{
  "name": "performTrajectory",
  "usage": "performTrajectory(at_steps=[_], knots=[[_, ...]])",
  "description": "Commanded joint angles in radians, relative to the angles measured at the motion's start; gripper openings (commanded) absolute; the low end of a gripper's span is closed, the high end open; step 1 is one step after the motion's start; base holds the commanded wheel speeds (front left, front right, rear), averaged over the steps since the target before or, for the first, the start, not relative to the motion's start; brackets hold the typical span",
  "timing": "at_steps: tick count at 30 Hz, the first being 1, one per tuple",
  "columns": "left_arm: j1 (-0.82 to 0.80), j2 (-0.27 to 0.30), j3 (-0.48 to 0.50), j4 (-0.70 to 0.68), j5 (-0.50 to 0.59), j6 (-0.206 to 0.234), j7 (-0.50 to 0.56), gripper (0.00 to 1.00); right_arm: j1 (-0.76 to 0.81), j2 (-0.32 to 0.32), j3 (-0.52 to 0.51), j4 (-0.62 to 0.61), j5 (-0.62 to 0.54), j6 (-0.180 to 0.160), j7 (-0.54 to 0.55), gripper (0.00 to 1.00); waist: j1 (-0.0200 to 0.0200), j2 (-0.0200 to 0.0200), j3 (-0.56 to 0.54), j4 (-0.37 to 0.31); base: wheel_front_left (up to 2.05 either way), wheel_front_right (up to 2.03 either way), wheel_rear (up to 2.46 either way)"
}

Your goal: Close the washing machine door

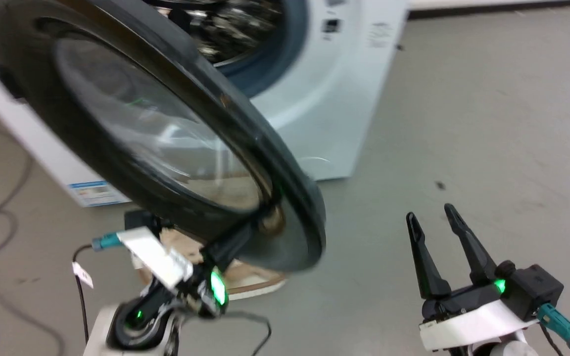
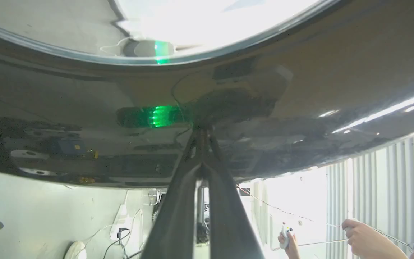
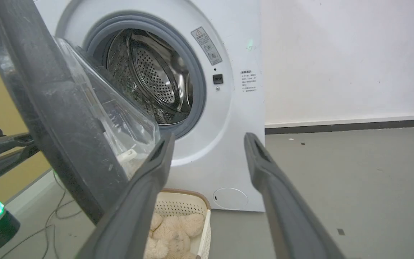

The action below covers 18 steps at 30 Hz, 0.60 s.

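Left tool [image 1: 243, 232] fingers pressed together, tips on the round black glass-windowed washing machine door [image 1: 156, 128], half-open off the big white front-loading washing machine [image 1: 334, 99]; right tool [image 1: 429, 211] wide, empty. Left wrist: tips touch the door's black face. Right wrist: door at left, white plastic basket [image 3: 182, 205] below.

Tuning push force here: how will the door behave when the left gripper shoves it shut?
The door looks stiff: a thick black rim around bulging glass, so it should swing as one piece, not flex. Its glossy face may let the shut left gripper slide. Probably heavy for its size, given that glass.
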Motion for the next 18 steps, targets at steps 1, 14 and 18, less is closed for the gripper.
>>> performTrajectory(at_steps=[1,14,18], knots=[[-0.036,-0.002,-0.006,0.021,0.009,-0.017,-0.035,0.0,-0.012,0.005,0.0,-0.007,0.012,0.001,-0.005,1.0,0.0,0.0,0.042,-0.073,0.0,0.0,0.0],[-0.311,-0.002,-0.078,0.254,0.017,-0.066,-0.405,0.0,-0.003,0.008,0.004,-0.013,0.052,0.001,-0.005,1.0,0.0,0.0,0.072,-0.186,0.0,0.0,0.0],[-0.314,-0.002,-0.092,0.245,0.022,-0.067,-0.45,0.0,-0.001,0.009,-0.003,-0.015,0.056,0.001,-0.005,1.0,0.0,0.0,0.063,-0.18,0.0,0.0,0.0]])
